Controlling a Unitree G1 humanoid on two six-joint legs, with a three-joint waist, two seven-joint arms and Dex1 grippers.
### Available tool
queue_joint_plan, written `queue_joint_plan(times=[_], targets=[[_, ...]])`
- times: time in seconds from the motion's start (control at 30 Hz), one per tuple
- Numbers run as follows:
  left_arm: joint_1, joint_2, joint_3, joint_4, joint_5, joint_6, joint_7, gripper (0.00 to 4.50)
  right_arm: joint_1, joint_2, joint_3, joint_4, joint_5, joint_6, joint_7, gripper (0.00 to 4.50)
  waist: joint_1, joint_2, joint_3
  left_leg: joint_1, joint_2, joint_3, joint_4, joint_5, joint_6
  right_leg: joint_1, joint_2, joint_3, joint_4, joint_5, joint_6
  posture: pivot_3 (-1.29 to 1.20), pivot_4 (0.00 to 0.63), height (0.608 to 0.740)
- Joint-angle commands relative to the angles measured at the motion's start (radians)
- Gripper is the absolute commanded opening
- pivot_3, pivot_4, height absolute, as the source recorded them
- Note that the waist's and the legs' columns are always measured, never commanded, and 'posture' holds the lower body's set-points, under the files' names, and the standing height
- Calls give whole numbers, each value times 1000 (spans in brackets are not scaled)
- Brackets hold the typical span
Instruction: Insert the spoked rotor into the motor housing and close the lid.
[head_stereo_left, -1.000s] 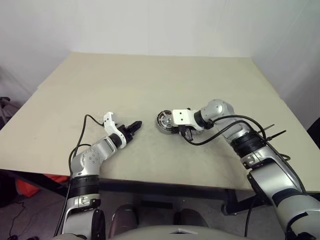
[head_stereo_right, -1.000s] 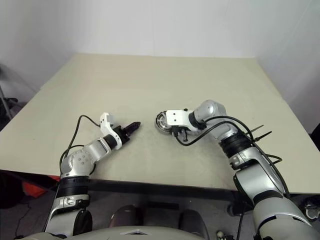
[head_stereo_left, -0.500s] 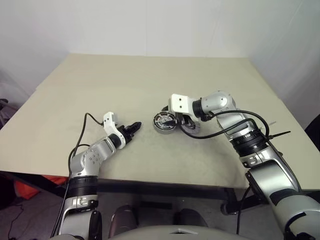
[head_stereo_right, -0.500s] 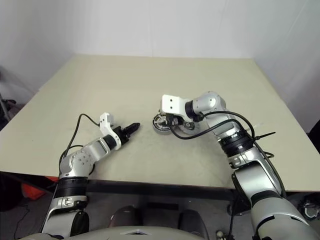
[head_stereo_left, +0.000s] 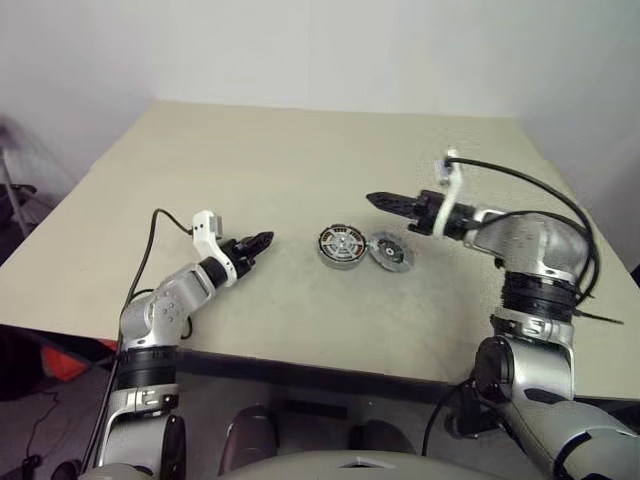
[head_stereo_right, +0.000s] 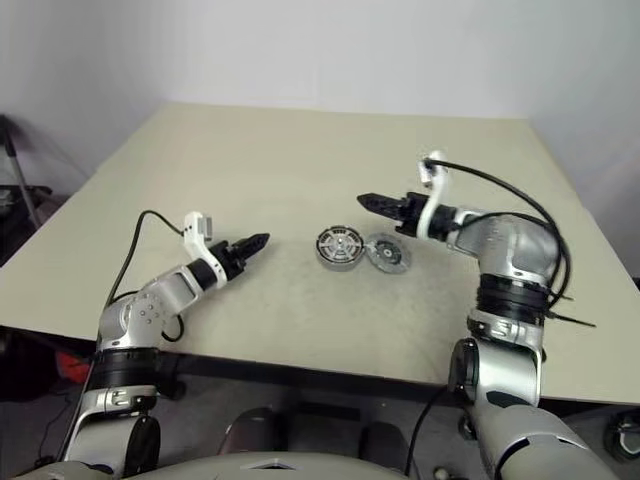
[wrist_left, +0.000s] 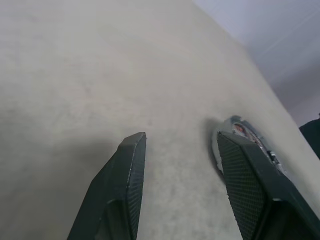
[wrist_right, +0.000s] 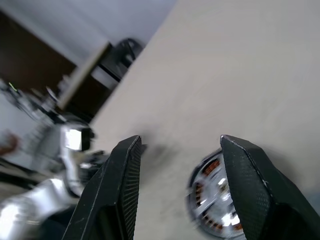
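My 2 grippers, left (head_stereo_left: 262, 240) and right (head_stereo_left: 378, 200), are released; the flat grey notched metal lid (head_stereo_left: 389, 252) lies nearer my right, beside the copper-wound round motor housing (head_stereo_left: 340, 246).

The desk (head_stereo_left: 300, 160) is a plain beige surface. Two items lie directly on it near its centre. The motor housing (head_stereo_left: 340, 246) lies flat, apparently with the spoked rotor seated inside. The lid (head_stereo_left: 390, 253) lies flat at its 3 o'clock side, just beside it.
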Motion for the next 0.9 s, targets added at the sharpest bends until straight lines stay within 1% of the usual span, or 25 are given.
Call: queue_joint_plan(times=[0.03,0.2,0.27,0.4,0.5,0.6,0.7,0.73,0.77,0.8,0.9], targets=[[-10,2,-25,-29,14,-39,-43,2408,42,42,-114,-104,48,97,-78,2570,3,0,0,0,0,0,0,0,-1,0,0,0,0,0,0,0,0,740],[12,7,-90,-101,42,-101,-117,2408,120,66,-194,-119,49,92,-145,2570,6,0,0,1,0,0,-3,3,-5,-1,0,0,0,0,0,0,0,740],[15,11,-103,-101,56,-112,-123,2408,156,64,-186,-133,56,86,-156,2570,7,0,0,2,-1,0,-6,4,-7,0,0,0,0,0,1,0,0,740],[18,10,-102,-84,71,-121,-119,2408,218,42,-174,-137,76,72,-156,2570,7,0,0,7,-2,0,-18,10,-17,0,0,0,-2,0,1,0,0,740],[21,9,-100,-85,73,-120,-118,2408,255,18,-162,-115,83,52,-160,2570,8,1,0,7,-1,-1,-20,10,-17,-1,2,0,-1,0,2,0,0,740],[25,7,-98,-89,77,-118,-111,2408,299,-4,-131,-106,105,27,-138,3074,11,1,0,7,-1,-1,-20,10,-17,-1,2,0,-2,0,2,0,0,740],[29,5,-97,-95,78,-116,-108,2408,310,-16,-124,-89,118,8,-140,3967,15,1,0,7,-1,-1,-20,10,-17,-1,2,0,-2,0,2,0,0,740],[29,5,-97,-96,78,-115,-107,2408,312,-20,-122,-79,116,-2,-146,4334,16,1,0,7,-1,-1,-20,10,-17,-1,2,0,-2,0,2,0,0,740],[28,5,-97,-94,80,-115,-105,2408,314,-24,-119,-57,104,-24,-161,4483,18,1,-1,7,-1,-1,-19,10,-17,-1,2,0,-2,0,1,0,0,740],[27,5,-97,-92,82,-114,-104,2408,314,-27,-118,-36,95,-41,-174,4483,20,1,-1,8,-1,-1,-19,10,-17,0,2,0,-2,-1,-1,0,0,740],[22,7,-96,-81,85,-115,-102,2408,317,-32,-101,-8,104,-61,-191,4483,22,1,-1,8,-1,-1,-18,10,-17,1,1,0,-2,-1,-1,0,0,740]])
